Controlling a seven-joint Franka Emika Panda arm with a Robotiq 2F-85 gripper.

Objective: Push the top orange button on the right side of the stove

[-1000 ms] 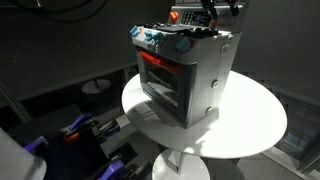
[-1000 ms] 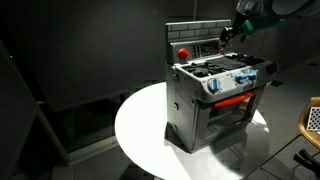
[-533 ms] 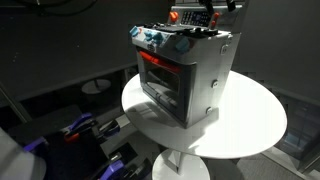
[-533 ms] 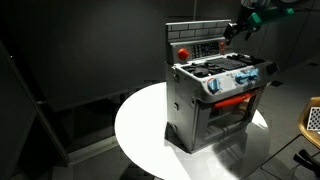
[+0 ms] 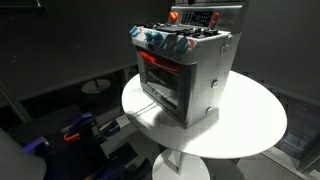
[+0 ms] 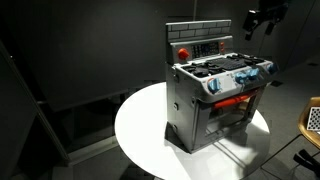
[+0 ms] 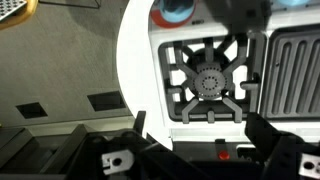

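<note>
The silver-grey toy stove (image 5: 188,78) stands on a round white table (image 5: 250,125), and it also shows in an exterior view (image 6: 215,100). Its dark back panel (image 6: 199,45) carries small buttons, with a red one at its left (image 6: 183,51). My gripper (image 6: 262,18) hangs in the air up and to the right of the panel, apart from it. It is out of the frame in the exterior view that shows the stove's red oven front. In the wrist view my gripper (image 7: 196,122) is open and empty above a burner (image 7: 208,80), with one orange-red button (image 7: 223,154) glowing on the dark panel between the fingers.
The table (image 6: 140,125) has bare surface around the stove. Blue and red knobs (image 5: 160,40) line the stove's front. Dark clutter with blue and orange parts (image 5: 75,135) lies on the floor below. A dark wall stands behind.
My gripper has pulled up and away from the back panel's right side. It has left the frame in one exterior view and moved right in the other.
</note>
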